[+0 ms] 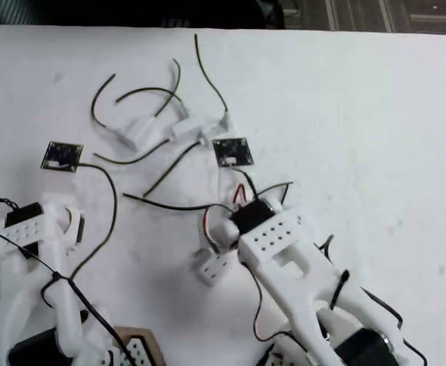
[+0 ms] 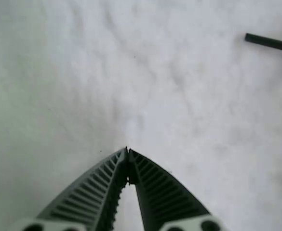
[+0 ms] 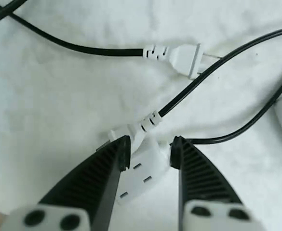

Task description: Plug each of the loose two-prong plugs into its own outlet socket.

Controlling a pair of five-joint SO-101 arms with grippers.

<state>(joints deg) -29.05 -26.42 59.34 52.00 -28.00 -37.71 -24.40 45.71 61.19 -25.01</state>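
White outlet socket (image 1: 216, 267) at the desk's (image 1: 375, 114) six o'clock sits between open right jaws; left jaws closed, empty. Squeezing may pinch the plug's (image 3: 135, 131) cord (image 3: 179, 96), skewing it.

Outlet socket (image 3: 140, 175) between the right gripper's (image 3: 150, 144) fingers (image 3: 107, 168), near plug (image 3: 131, 132) at its far end, far plug (image 3: 181, 57) beyond; left gripper (image 2: 127, 153) above the table (image 2: 83, 72)
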